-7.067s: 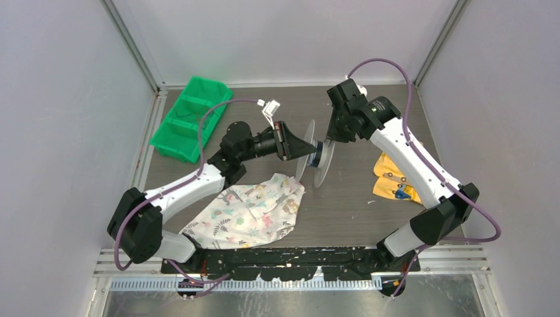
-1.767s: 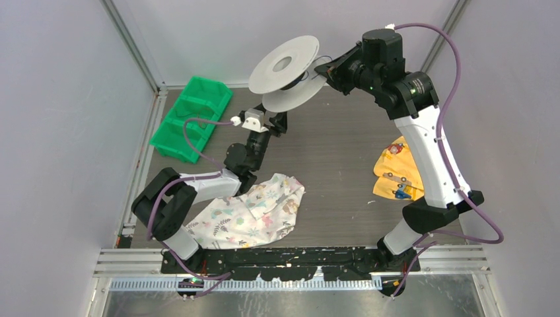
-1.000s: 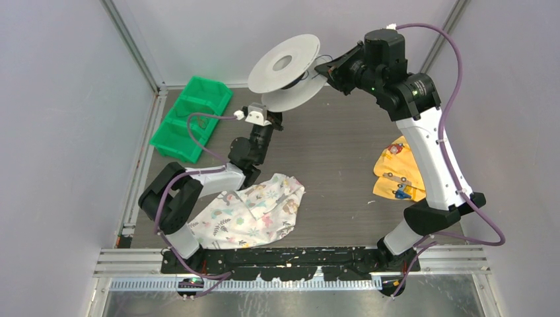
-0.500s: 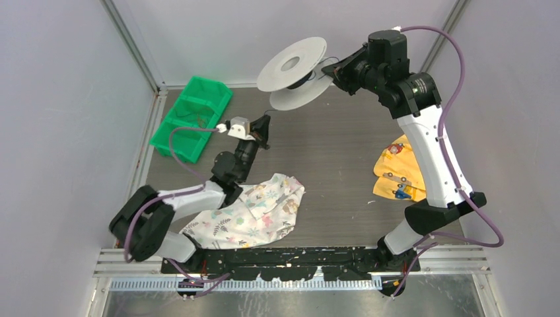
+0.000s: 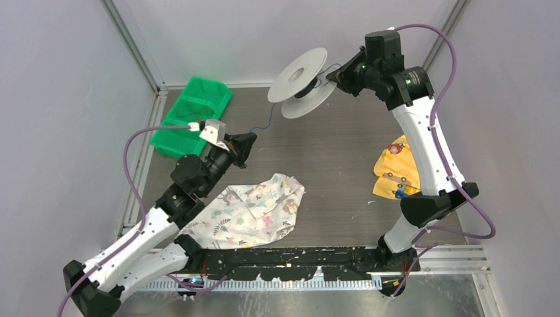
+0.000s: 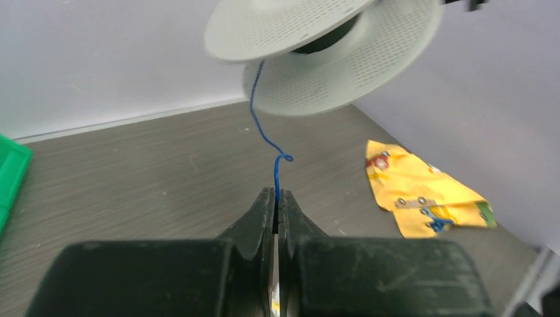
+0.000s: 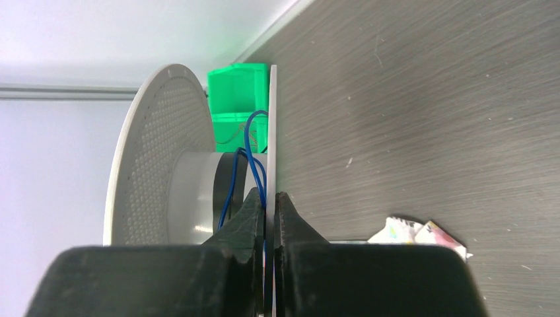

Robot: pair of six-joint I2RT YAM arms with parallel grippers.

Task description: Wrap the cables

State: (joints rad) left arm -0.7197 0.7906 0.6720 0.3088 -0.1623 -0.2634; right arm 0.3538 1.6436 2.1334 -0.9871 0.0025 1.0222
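Note:
A pale grey two-disc spool (image 5: 305, 80) hangs in the air at the back of the table. My right gripper (image 5: 337, 76) is shut on the rim of its nearer disc (image 7: 271, 132). Thin blue wire (image 7: 245, 162) lies in loose loops on the hub. One strand (image 5: 267, 119) runs down from the spool to my left gripper (image 5: 251, 139), which is shut on the wire's end. In the left wrist view the wire (image 6: 265, 135) curls up from the closed fingertips (image 6: 264, 198) to the spool (image 6: 317, 39).
A green divided bin (image 5: 188, 119) stands at the back left. A patterned cloth (image 5: 254, 211) lies near the front, below my left arm. A yellow packet (image 5: 396, 173) lies at the right, also in the left wrist view (image 6: 422, 195). Grey walls enclose the table.
My left gripper has swung left, away from the spool, drawing the wire out. The right gripper has shifted the spool up and back.

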